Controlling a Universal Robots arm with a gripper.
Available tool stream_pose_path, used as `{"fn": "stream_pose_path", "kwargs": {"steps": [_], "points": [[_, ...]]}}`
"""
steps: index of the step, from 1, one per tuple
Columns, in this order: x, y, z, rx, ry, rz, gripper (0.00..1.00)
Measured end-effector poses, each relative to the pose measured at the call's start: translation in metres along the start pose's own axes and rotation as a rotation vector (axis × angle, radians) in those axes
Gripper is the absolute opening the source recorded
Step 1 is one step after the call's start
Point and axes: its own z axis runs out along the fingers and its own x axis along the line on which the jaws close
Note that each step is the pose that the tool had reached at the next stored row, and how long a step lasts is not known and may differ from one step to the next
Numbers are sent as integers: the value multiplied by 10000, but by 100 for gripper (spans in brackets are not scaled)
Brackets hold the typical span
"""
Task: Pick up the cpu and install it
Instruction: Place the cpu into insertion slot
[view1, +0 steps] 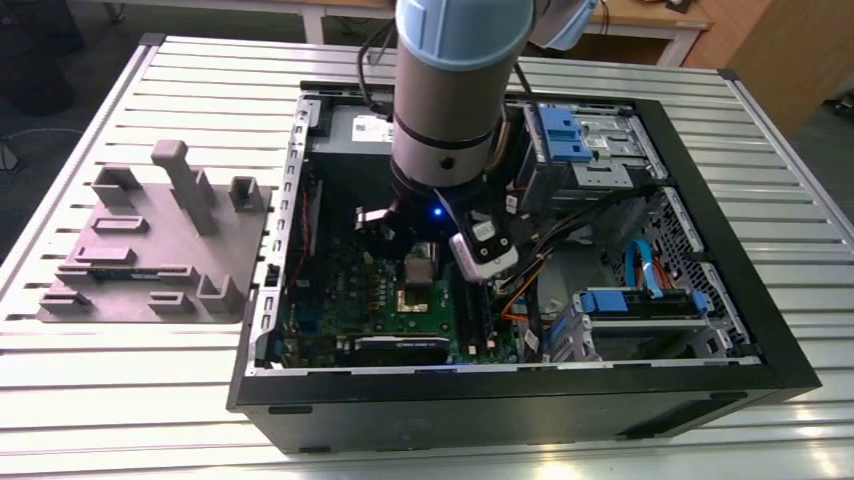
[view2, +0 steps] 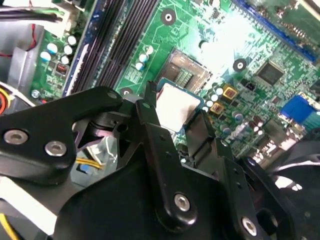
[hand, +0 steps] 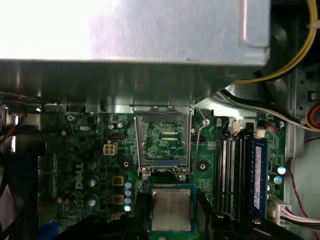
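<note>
Gripper (view2: 172, 116) fingers (view2: 146, 111) are closed narrow on the cpu (hand: 171, 210), pinching two opposite edges. The cpu hangs over the green motherboard (hand: 75, 150) inside the computer case (view1: 534, 405), just beside the open socket (hand: 164, 142), not seated in it. A grey tray (view1: 147, 250) sits outside the case on the exterior view's left.

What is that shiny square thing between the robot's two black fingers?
That is the cpu. In both wrist views the fingers sit on its two opposite sides, gripping it over the green motherboard.
</note>
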Motion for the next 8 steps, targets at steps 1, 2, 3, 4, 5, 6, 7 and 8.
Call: {"fn": "stream_pose_path", "kwargs": {"steps": [1,2,3,4,5,6,7,8], "points": [[1,-3,13,2,1,0,47],[2,-7,27,3,2,1,47],[3,-10,44,2,1,1,47],[4,-12,62,2,2,1,47],[6,-14,113,2,31,2,47],[6,-14,112,4,31,2,47],[6,-14,112,4,31,2,47],[5,-14,113,3,31,1,47]]}}
